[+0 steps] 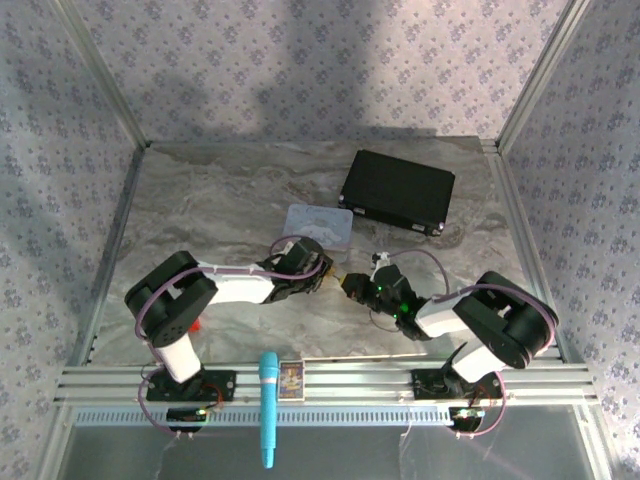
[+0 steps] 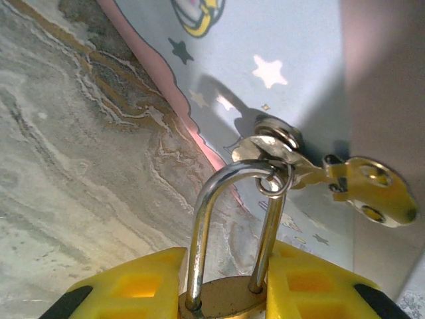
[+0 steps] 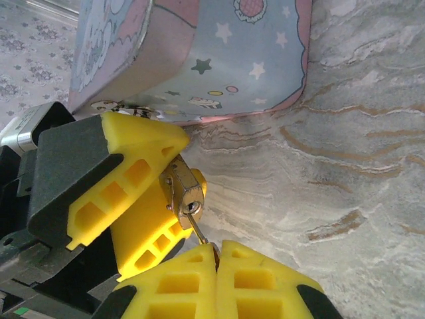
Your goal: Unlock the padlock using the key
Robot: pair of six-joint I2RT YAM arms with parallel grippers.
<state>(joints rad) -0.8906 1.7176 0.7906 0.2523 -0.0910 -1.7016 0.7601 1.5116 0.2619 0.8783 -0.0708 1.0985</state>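
The small brass padlock [image 2: 229,304] sits clamped between my left gripper's [image 2: 226,269] yellow fingers [image 2: 133,287], its steel shackle [image 2: 200,219] pointing up with both legs seated in the body. The shackle hooks through the small ring of the tin's brass latch. In the right wrist view the padlock [image 3: 182,188] shows its keyhole face, and the key [image 3: 198,229] blade runs from the keyhole into my right gripper [image 3: 216,256], which is shut on the key. From above, the left gripper [image 1: 325,272] and right gripper [image 1: 356,287] meet mid-table at the padlock [image 1: 340,279].
The pale lavender tin [image 1: 320,225] lies just behind the grippers, close to the padlock. A black case [image 1: 398,190] sits at the back right. A small red block [image 1: 197,323] is by the left arm. A blue microphone-shaped item [image 1: 268,405] and a small card [image 1: 290,380] rest on the front rail.
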